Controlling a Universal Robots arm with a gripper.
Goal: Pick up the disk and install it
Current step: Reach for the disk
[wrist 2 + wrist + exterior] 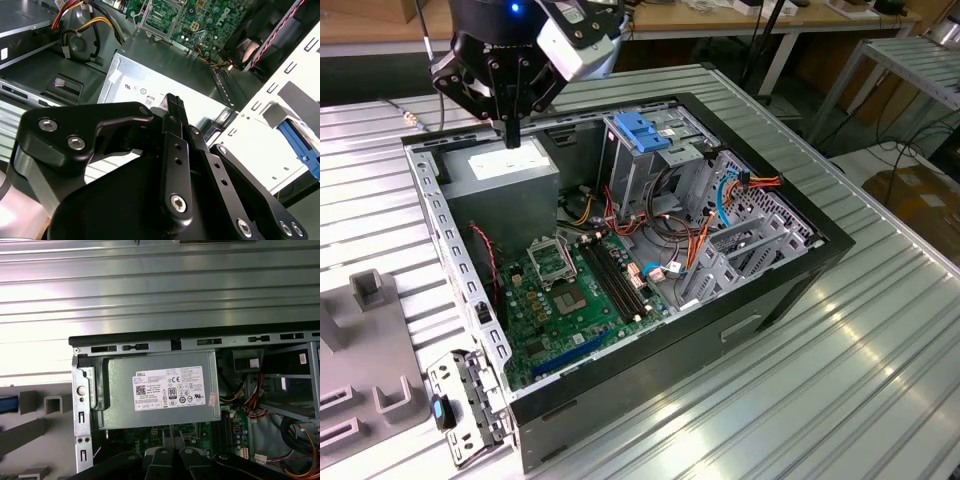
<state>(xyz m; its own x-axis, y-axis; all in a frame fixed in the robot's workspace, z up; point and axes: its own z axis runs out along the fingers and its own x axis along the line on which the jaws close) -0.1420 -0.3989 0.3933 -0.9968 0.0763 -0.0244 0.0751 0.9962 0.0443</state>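
Over the power supply (505, 172) of the open computer case (775, 300), the gripper (511, 138) points straight down, fingers pinched together, empty. A ribbed metal table (850, 390) carries the case; workbenches (720, 25) stand behind.

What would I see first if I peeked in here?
A big open computer case lies on the metal table, with a green board on its floor. The black gripper hangs shut just above the grey power box, at the exterior view's left. A bright blue latch tops the drive cage next to it.
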